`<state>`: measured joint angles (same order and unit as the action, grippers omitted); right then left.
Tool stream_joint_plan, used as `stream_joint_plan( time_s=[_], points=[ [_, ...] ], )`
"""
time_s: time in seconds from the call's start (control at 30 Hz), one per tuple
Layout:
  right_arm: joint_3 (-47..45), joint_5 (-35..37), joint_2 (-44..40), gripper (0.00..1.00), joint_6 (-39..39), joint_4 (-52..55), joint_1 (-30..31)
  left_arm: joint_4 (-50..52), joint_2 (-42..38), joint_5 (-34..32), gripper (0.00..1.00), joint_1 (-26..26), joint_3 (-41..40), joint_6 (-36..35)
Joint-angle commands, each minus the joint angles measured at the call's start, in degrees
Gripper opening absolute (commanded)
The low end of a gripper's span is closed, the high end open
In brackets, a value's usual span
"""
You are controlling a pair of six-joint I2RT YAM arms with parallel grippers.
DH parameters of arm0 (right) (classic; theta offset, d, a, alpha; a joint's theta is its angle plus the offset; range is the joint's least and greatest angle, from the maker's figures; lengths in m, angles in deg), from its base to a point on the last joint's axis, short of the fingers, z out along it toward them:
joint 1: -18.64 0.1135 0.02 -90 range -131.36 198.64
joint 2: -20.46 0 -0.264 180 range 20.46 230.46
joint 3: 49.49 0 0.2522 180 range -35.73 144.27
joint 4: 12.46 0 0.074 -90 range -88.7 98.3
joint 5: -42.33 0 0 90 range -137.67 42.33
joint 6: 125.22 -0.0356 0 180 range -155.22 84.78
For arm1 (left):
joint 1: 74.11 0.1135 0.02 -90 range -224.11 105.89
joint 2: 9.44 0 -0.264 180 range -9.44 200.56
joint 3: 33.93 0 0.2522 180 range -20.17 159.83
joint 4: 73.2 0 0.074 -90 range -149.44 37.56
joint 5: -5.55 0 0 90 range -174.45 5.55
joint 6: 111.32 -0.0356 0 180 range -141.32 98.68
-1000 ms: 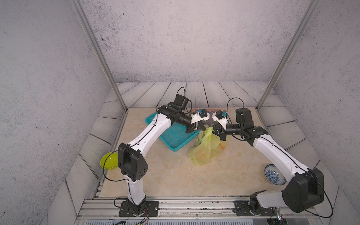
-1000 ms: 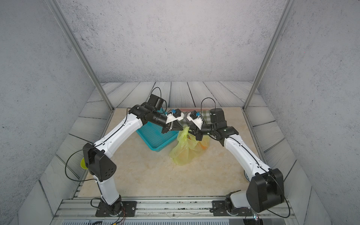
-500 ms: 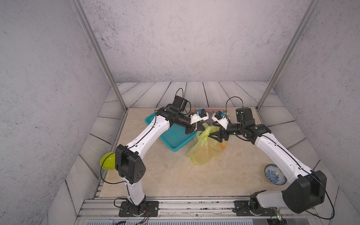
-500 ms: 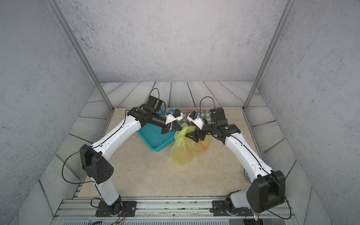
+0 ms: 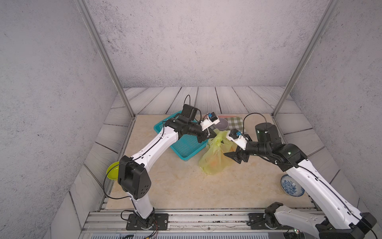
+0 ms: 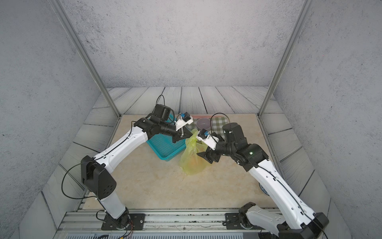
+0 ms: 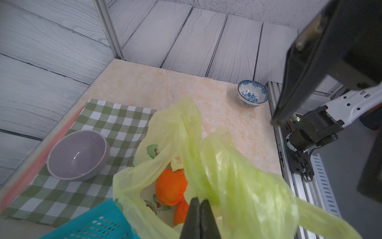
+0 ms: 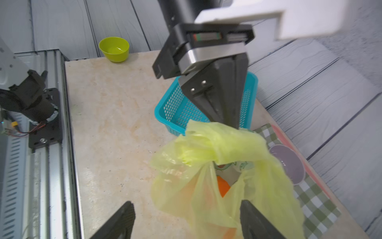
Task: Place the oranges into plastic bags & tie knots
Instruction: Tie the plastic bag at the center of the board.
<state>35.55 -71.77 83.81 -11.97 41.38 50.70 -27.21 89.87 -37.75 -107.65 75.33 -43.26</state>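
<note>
Left wrist view: thin crinkly see-through yellow-green plastic bag (image 7: 227, 175), mouth part open, two bright oranges (image 7: 170, 187) visible inside through the gap; a third can't be made out. Left gripper (image 7: 199, 201) has its jaws pressed together, pinching bag plastic at the top. From the right wrist camera the bag's (image 8: 206, 186) handles are bunched into a twisted band across the top (image 8: 206, 149), possibly a loose knot, hard to say from this angle, and the left gripper's tip (image 8: 231, 122) meets that band. Right gripper (image 8: 186, 209) has its jaws spread wide, either side of the bag's lower body, clamping nothing. In both top views the bag (image 5: 215, 153) (image 6: 192, 157) sits near frame centre on the beige table (image 5: 175, 186), lifted at the top, just right of the teal basket (image 5: 186, 147); left gripper (image 5: 210, 134) at its upper end, right gripper (image 5: 233, 158) at its right flank. Printing: small green-and-brown fruit-like pictures (image 7: 153, 151) on the bag, plus faint lettering (image 8: 171, 169) too blurred to read. No brand legible.
</note>
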Motion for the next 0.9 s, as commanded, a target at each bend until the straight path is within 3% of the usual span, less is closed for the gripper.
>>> stream_joint_plan(
  time_s=[0.0,0.3,0.6,0.87],
  points=[
    [0.28,4.81,2.69,0.78,-6.76,-1.65,1.96,-3.26,-2.15,-0.73,0.00,-0.38,-1.35,4.88],
    [2.19,13.88,7.45,0.78,-13.41,-6.57,5.12,-4.06,-2.80,-1.68,0.00,-0.93,-2.64,5.90],
    [6.63,14.99,9.61,0.58,-16.12,-4.57,5.48,-4.03,-2.89,-3.71,0.00,-1.44,-2.93,5.26],
    [6.35,18.67,7.87,0.37,-13.38,-3.17,5.39,-3.49,-3.15,-4.55,0.00,-1.52,-2.95,4.18]
  ],
)
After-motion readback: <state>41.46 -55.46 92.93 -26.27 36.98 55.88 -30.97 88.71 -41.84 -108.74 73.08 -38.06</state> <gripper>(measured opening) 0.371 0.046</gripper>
